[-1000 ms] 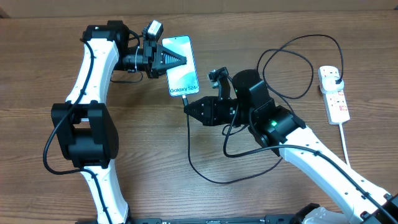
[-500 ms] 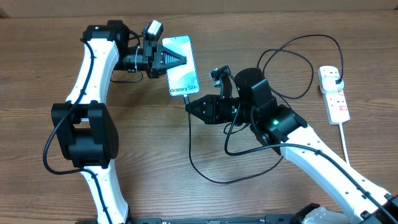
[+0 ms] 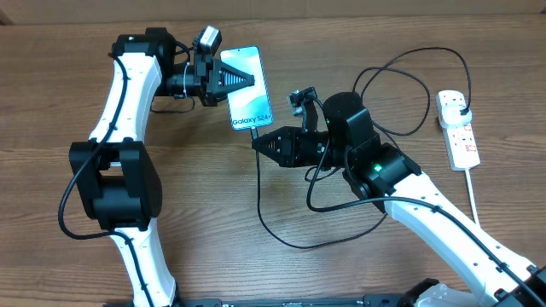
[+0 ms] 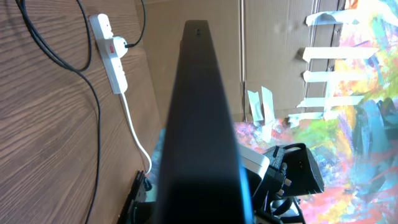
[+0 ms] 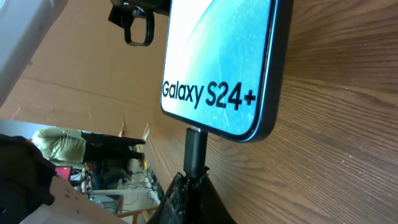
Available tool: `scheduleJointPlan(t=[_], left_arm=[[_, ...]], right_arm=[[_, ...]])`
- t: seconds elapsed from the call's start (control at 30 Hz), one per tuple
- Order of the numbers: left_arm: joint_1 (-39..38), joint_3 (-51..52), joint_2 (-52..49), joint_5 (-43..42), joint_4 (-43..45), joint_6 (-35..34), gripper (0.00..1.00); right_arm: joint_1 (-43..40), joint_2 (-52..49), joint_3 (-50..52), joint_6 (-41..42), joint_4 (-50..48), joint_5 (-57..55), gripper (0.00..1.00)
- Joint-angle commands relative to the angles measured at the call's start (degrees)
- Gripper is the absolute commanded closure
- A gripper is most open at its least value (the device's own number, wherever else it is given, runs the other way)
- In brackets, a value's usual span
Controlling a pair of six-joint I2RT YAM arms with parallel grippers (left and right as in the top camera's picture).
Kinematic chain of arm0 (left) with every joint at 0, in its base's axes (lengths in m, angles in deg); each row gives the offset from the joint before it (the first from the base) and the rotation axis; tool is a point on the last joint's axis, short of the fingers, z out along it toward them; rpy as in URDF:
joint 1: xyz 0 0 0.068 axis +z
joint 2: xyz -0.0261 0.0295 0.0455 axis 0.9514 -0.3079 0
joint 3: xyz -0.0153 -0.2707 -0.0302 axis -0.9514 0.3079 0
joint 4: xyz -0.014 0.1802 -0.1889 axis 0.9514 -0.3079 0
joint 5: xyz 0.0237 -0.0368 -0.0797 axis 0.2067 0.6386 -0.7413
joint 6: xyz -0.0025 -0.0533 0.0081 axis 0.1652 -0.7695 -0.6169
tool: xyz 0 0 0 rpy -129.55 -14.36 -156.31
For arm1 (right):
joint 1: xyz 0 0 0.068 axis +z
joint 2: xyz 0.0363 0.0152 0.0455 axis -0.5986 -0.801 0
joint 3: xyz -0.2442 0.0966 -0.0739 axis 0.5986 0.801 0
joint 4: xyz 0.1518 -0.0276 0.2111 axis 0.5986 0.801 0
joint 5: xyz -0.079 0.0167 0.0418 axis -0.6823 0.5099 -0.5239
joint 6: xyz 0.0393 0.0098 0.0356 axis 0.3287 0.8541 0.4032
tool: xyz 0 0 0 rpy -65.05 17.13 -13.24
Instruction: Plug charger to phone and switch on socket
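Observation:
The phone (image 3: 249,90) with a blue-teal "Galaxy S24+" screen is held above the table by my left gripper (image 3: 243,81), shut on its side edge. In the left wrist view its black edge (image 4: 199,124) fills the middle. My right gripper (image 3: 258,143) is shut on the charger connector (image 5: 194,152), whose tip meets the phone's bottom edge (image 5: 217,93). The black charger cable (image 3: 281,234) loops over the table to a white plug (image 3: 461,109) in the white socket strip (image 3: 459,130). The strip also shows in the left wrist view (image 4: 111,53).
The strip's thick white cord (image 3: 474,192) runs toward the table's front right. Cable loops (image 3: 401,94) lie behind my right arm. The wooden table (image 3: 205,213) has bare room at the front left.
My right gripper has shifted slightly left and up with the connector, bringing it against the phone's bottom edge. The left gripper and phone have stayed put.

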Motion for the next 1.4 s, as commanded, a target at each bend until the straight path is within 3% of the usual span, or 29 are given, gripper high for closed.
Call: scheduleJointPlan(t=[0.0,0.7,1.07,1.2,1.37], left_arm=[[-1.3,-1.0,0.3,-1.3,-0.3,-0.2,0.96],[-2.1,-1.0,0.3,2.7,-3.2,1.0,0.96],[-2.0,-1.0,0.3,3.6,-1.9,1.2,0.96],[-2.1,-1.0,0.3,15.9,1.6,1.1,0.96],[-3.1,-0.4,0.3,33.0,1.4,-0.2,0.96]], right_arm=[[-0.7,-0.2,-0.3,0.3,-2.6,-4.8,0.96],[-4.4,-0.2,-0.3,0.3,-3.3,-2.9,0.95],[-4.5,-0.2,-0.3,-3.1,3.6,-2.9,0.55],[-5.3,-0.2,-0.3,-4.9,7.0,-3.1,0.43],[-7.1,-0.2,-0.3,-6.5,12.2,-5.4,0.37]])
